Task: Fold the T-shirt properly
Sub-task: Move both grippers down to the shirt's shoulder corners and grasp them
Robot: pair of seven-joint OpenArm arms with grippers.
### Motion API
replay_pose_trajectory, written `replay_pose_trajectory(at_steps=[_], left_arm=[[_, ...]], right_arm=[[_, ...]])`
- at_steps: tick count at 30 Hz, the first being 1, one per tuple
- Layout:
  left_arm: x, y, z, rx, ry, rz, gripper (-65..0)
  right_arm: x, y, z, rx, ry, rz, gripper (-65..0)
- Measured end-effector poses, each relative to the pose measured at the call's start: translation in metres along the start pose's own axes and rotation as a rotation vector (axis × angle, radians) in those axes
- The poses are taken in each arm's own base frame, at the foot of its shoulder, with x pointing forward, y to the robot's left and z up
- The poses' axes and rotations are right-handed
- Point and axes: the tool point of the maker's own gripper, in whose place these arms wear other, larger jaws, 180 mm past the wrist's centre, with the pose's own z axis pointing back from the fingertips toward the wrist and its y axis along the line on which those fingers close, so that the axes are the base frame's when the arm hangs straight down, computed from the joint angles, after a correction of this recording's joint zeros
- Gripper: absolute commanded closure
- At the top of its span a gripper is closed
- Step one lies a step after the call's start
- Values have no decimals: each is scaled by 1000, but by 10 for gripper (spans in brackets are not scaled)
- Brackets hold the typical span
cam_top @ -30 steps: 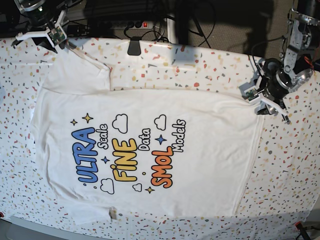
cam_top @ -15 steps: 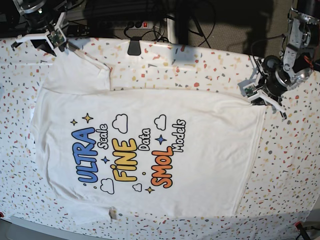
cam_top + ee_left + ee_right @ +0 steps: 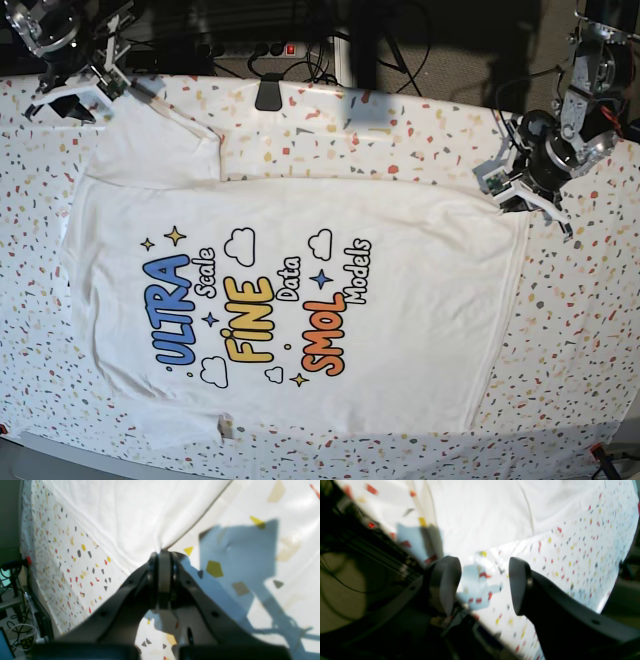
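Note:
The white T-shirt (image 3: 300, 300) lies flat on the speckled tablecloth (image 3: 580, 330), print side up, reading "ULTRA FINE SMOL". My left gripper (image 3: 512, 203) is at the shirt's far right corner. In the left wrist view this gripper (image 3: 161, 555) is shut on that corner of the T-shirt (image 3: 130, 512), which runs taut away from it. My right gripper (image 3: 82, 97) hangs at the table's far left corner, beside the shirt's far sleeve. In the right wrist view it (image 3: 482, 585) is open and empty over the tablecloth, with the T-shirt (image 3: 482, 512) beyond its fingertips (image 3: 445, 580).
A black clamp (image 3: 268, 95) grips the table's back edge near the shirt's far side. A power strip with a red switch (image 3: 290, 48) and cables lie behind the table. A red clamp (image 3: 600, 452) sits at the front right corner.
My left gripper has shifted slightly toward the back and left with the shirt's corner in it. My right gripper has come down a little beside the far sleeve and opened wider.

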Motion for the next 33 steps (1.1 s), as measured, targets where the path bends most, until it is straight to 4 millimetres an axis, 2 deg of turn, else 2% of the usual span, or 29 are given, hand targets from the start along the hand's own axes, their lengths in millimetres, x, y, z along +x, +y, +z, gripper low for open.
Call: replay_pose_trajectory(at_steps=[4,7,13,18,23,29,33], left_arm=[[4,-1,0,-3,-22,22,0],[4,-1,0,-3,-23,24,0],[5,-1,0,-4,-26,24,0],[5,-1,0,-4,-26,24,0],[5,-1,0,-4,-26,24,0],[5,-1,0,-4,-25,24,0],[5,-1,0,-4,-26,24,0]], right_arm=[[-1,20,-19,74,12,118,-338],[-3,29,-23,108,29,219,-338],[-9,25,-22,131,53,333,-338],[-9,24,-23,130,47,337,-338],[-11,23,-36,144,22,287,-335],[-12,34,-41,180,-1,263,-238],[-13,37,-41,191,4,267,-119]])
